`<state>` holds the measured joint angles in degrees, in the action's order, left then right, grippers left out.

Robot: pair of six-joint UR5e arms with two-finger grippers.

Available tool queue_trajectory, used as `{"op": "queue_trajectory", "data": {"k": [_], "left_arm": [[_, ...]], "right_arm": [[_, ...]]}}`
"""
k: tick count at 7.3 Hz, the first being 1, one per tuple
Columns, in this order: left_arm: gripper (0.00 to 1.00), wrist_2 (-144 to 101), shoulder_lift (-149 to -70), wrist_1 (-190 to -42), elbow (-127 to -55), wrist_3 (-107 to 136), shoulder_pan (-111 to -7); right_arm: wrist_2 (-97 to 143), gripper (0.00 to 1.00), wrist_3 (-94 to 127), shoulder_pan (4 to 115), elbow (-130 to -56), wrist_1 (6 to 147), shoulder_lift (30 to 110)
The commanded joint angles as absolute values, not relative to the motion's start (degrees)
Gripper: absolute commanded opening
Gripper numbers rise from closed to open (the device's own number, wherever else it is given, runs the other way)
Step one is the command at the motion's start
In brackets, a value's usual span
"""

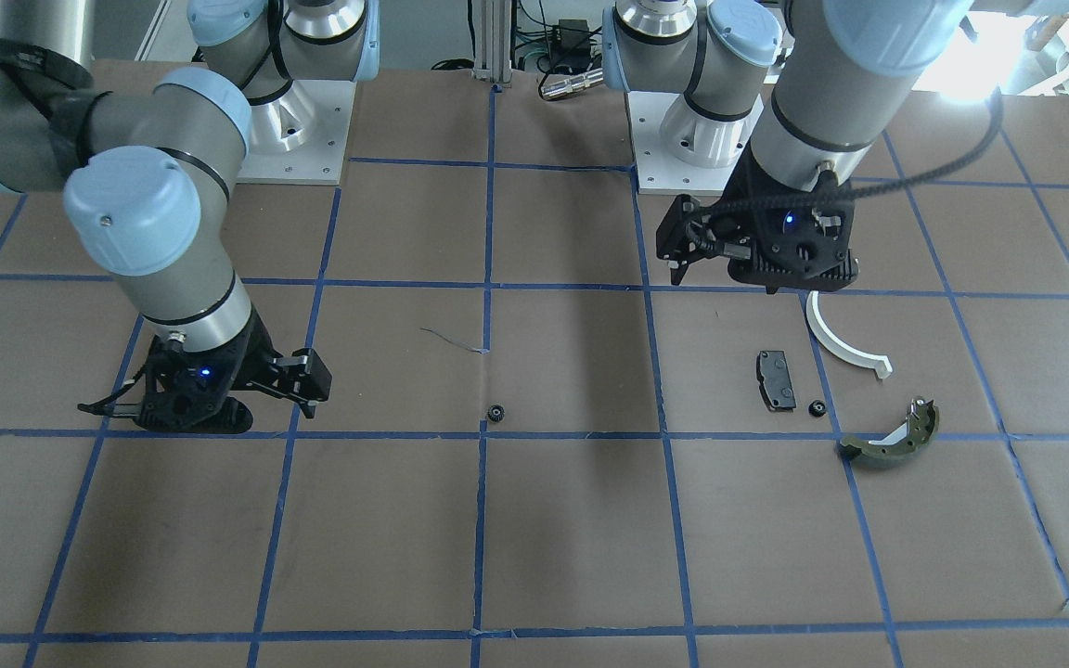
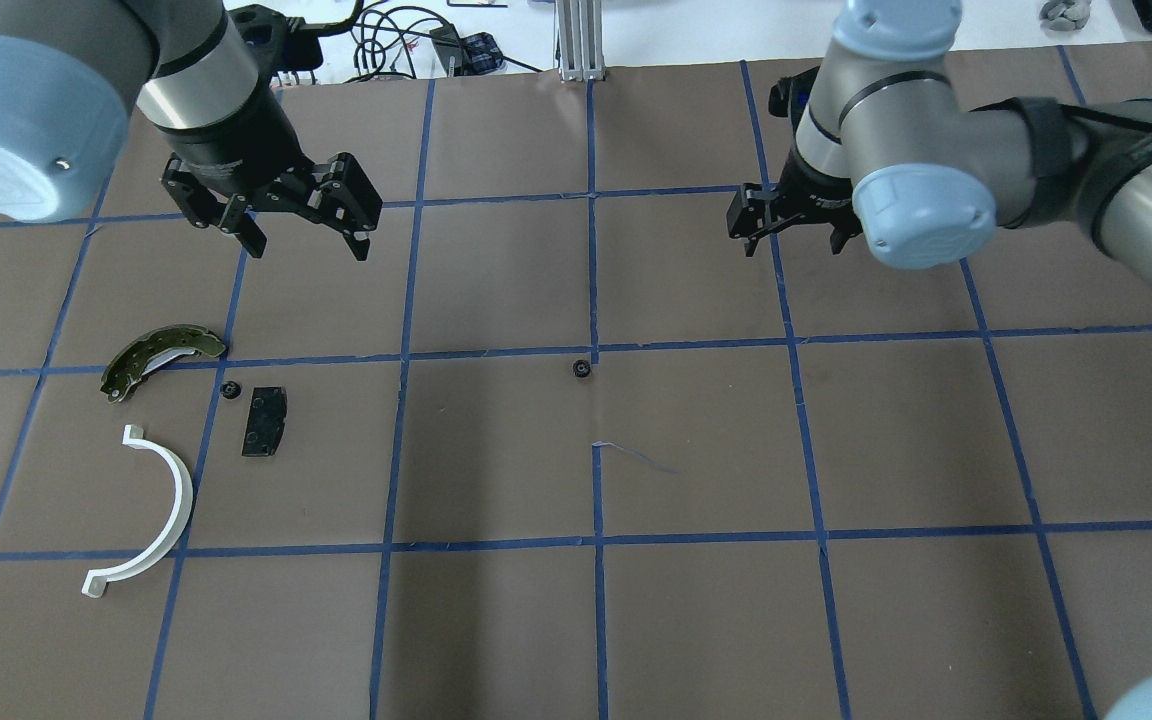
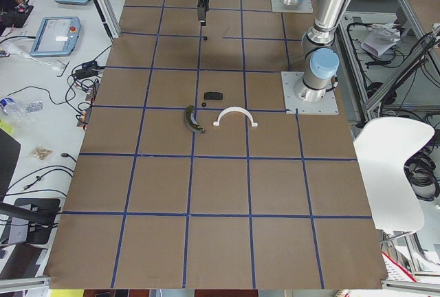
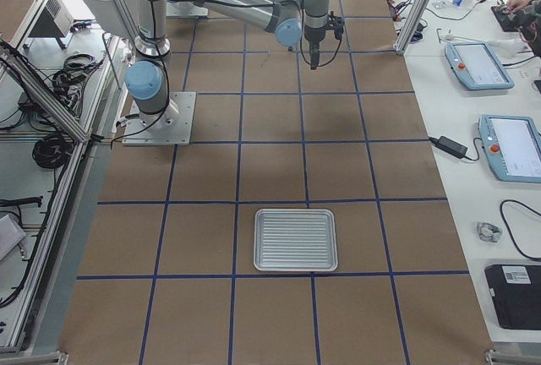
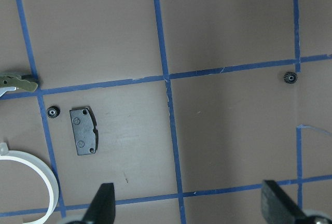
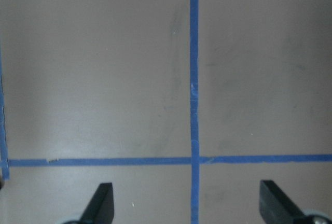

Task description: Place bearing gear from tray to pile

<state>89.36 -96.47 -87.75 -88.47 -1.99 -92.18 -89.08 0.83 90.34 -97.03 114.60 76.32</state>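
Observation:
A small black bearing gear (image 2: 582, 369) lies alone on the brown table at a tape crossing near the centre; it also shows in the left wrist view (image 5: 289, 78). The pile sits at the robot's left: a white half-ring (image 2: 151, 510), a black pad (image 2: 265, 421), an olive brake shoe (image 2: 158, 355) and a second small gear (image 2: 230, 390) beside the pad. My left gripper (image 2: 308, 240) is open and empty, hovering beyond the pile. My right gripper (image 2: 792, 243) is open and empty, above bare table (image 6: 104, 79) far right of the centre gear.
A ribbed metal tray (image 4: 296, 239) lies far off toward the table's right end, with nothing showing in it. A thin loose thread (image 2: 636, 455) lies near the centre. Blue tape lines grid the brown table.

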Motion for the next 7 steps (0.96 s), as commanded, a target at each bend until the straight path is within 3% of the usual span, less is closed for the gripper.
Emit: {"op": "queue_trajectory", "data": {"k": [1,3,7], "left_arm": [[1.0,89.21,-104.64,-79.49,-88.94,5.58,-98.23],[1.0,89.21,-111.85,-73.49,-89.29,11.14,-103.33],[1.0,89.12,-121.45,-61.82,-91.13,18.1,-110.21]], "right_arm": [[-87.64,1.0,-0.44,90.87,-89.43,99.48,83.38],[-88.16,1.0,-0.44,93.16,-78.79,84.69,85.42],[-88.59,1.0,-8.17,92.72,-82.17,88.86,86.04]]}}
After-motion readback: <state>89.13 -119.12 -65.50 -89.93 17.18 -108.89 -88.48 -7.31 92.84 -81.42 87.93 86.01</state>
